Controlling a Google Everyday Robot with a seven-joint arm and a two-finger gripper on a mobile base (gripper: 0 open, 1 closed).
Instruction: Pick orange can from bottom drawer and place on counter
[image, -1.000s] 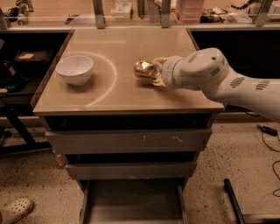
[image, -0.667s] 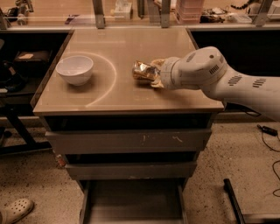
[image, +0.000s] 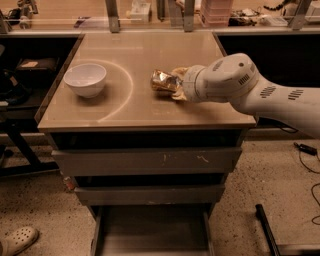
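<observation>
The orange can (image: 162, 81) lies on its side at the middle right of the beige counter (image: 125, 107). My gripper (image: 176, 85) reaches in from the right on its white arm and stands at the can's right end, touching it; its jaws are opening. The bottom drawer (image: 150, 235) is pulled out at the foot of the cabinet, and its grey tray shows nothing inside in the part in view.
A white bowl (image: 85, 79) stands on the counter's left side, inside the pale arc mark. Two wider grey drawers (image: 147, 162) are shut below the top. Black shelving stands left, a shoe (image: 17, 240) lies on the floor at lower left, and cables lie on the floor at right.
The gripper and the can have shifted slightly left on the counter. Nothing else has moved.
</observation>
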